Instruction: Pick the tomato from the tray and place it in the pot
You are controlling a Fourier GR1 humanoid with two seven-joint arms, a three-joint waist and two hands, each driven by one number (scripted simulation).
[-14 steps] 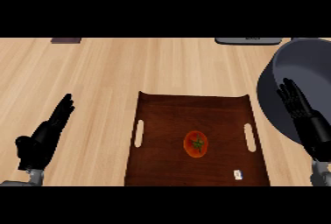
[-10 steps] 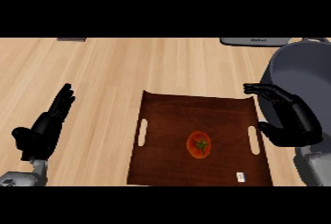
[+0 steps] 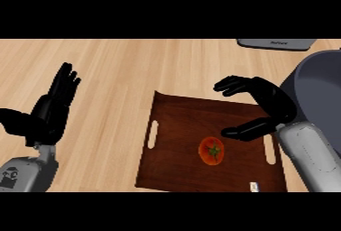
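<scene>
Head view: the tomato lies on the dark wooden tray on the table, with the grey pot at the tray's right. Right hand hovers above the tray, fingers and thumb spread and lightly curved, holding nothing. Left hand rests open at left, fingers straight.

The large dark grey round pot runs off the right edge, the right robot hand and its grey forearm hiding part of its wall. At the desk's far edge, a flat grey object is cut by the top edge, its lettering too small to read. The dark wooden tray's near edge is cut off.
</scene>
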